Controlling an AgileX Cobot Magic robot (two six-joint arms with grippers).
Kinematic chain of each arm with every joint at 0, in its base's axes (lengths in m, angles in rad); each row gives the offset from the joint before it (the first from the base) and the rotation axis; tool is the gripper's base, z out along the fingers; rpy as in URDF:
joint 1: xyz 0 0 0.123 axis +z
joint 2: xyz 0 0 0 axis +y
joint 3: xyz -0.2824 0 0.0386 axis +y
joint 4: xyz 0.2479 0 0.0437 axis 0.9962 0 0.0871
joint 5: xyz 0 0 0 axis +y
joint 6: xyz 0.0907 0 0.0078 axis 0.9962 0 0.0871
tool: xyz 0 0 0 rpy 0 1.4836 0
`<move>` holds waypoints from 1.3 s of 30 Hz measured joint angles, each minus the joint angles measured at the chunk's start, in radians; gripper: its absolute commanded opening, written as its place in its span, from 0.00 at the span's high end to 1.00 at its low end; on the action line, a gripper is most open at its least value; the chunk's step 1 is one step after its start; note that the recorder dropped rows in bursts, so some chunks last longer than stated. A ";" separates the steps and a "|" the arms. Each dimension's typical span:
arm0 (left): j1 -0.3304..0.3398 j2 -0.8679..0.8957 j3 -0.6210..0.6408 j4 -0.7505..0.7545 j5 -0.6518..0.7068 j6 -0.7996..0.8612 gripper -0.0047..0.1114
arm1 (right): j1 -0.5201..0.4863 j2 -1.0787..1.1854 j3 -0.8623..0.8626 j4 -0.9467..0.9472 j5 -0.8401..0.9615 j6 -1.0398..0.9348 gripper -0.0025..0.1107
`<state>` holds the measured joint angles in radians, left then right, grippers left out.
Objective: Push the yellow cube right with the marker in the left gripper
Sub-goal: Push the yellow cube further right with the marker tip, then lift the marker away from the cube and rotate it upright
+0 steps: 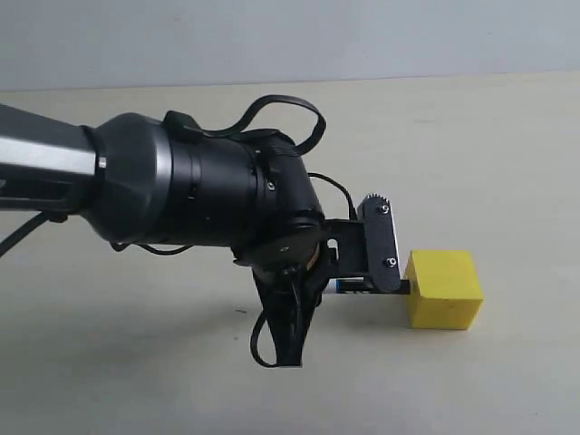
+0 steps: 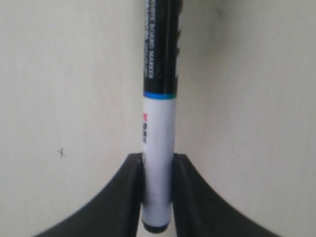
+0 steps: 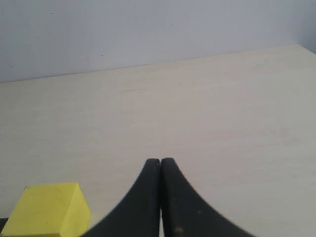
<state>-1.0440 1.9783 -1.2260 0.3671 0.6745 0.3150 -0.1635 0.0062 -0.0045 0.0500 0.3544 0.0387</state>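
Pinching one marker (image 2: pixel 158 123), the left end effector (image 2: pixel 158 158) sits beside one yellow cube (image 1: pixel 443 288); right end effector (image 3: pixel 160 165) pressed together.

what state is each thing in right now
left gripper, shut on the marker
marker, held level, end at or touching the yellow cube
yellow cube, resting flat on the table
right gripper, fingers shut, empty
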 measured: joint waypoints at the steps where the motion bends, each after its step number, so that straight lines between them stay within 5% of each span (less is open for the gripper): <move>1: 0.000 0.001 -0.002 0.000 0.023 0.000 0.96 | 0.000 0.000 0.000 0.000 0.000 0.000 0.98; 14: 0.012 -0.003 -0.002 0.040 0.144 -0.098 0.96 | 0.000 0.000 0.000 0.000 0.000 0.000 0.98; 25: 0.162 -0.069 -0.002 0.110 0.154 -0.800 0.96 | 0.000 0.000 0.000 0.000 0.000 0.000 0.98; 39: 0.214 -0.070 -0.002 0.088 0.161 -1.131 0.96 | 0.000 0.000 0.000 0.000 0.000 0.000 0.98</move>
<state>-0.8304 1.9080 -1.2283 0.4554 0.8354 -0.8158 -0.1635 0.0062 -0.0045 0.0500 0.3544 0.0387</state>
